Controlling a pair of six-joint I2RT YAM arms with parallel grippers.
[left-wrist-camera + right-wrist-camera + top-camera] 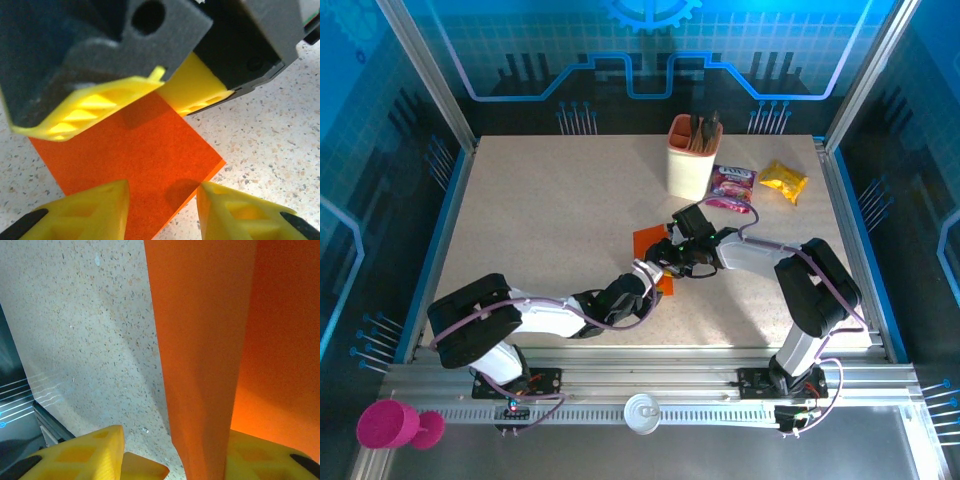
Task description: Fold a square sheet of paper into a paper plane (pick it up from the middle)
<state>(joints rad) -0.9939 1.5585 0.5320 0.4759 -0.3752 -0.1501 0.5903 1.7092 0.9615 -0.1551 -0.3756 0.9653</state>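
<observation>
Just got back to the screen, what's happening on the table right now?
Both arms are working on the square sheet of paper in the middle of the table; it is not yet a plane. The left gripper hovers over one edge with jaws open, holding nothing. The right gripper sits across the sheet from it. A raised flap of paper stands between its jaws, which are apart with a gap on one side, so it looks unclamped.

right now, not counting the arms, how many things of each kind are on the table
orange paper: 1
cup: 1
snack packets: 2, pink packet, yellow packet
total: 4, what's inside the cup not counted
</observation>
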